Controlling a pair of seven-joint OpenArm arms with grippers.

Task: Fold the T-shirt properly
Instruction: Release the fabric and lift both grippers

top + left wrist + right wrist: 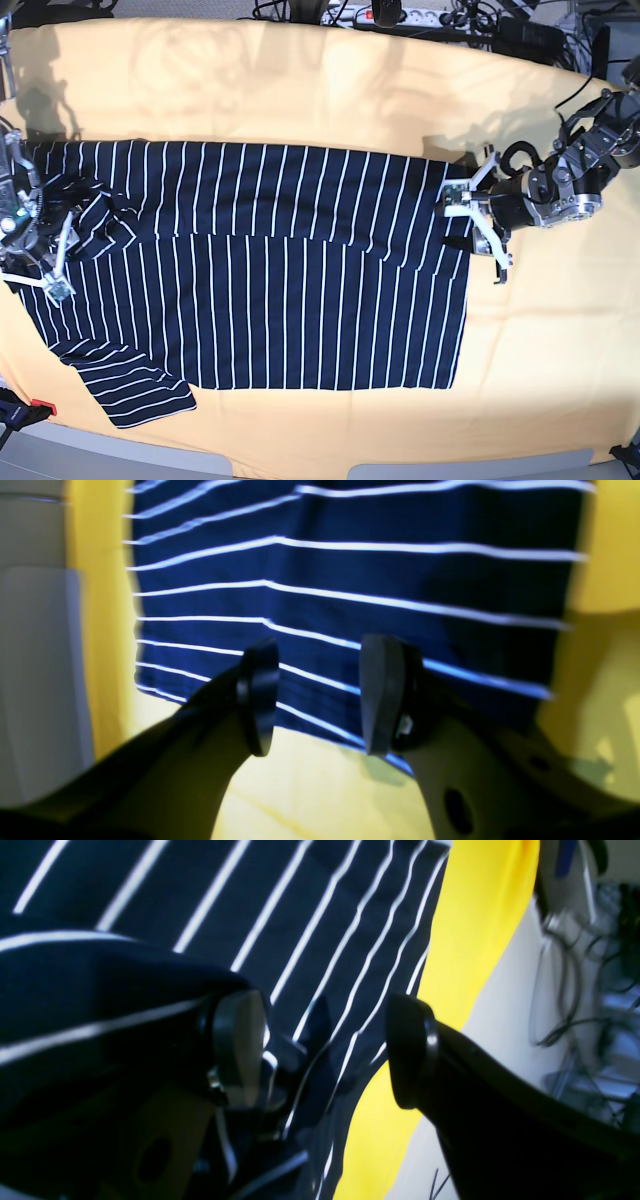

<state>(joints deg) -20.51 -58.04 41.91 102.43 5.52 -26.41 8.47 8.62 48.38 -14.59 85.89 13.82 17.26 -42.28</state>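
Observation:
The navy pinstriped T-shirt point(280, 290) lies spread on the yellow table point(330, 90), with its far long side folded over the body and one sleeve point(130, 390) sticking out at the front left. My left gripper point(478, 232) is open over the shirt's right edge. In the left wrist view point(320, 695) its fingers hang above the striped cloth point(350, 580) with nothing between them. My right gripper point(45, 248) is at the shirt's left end. In the right wrist view point(325, 1055) it is open, and a fold of cloth point(100, 975) drapes over its left finger point(240, 1050).
A power strip and cables point(400, 15) lie along the table's back edge. A small red clamp point(40, 407) sits at the front left corner. The grey table front edge point(450, 470) runs along the bottom. Cables point(575, 990) hang beyond the table.

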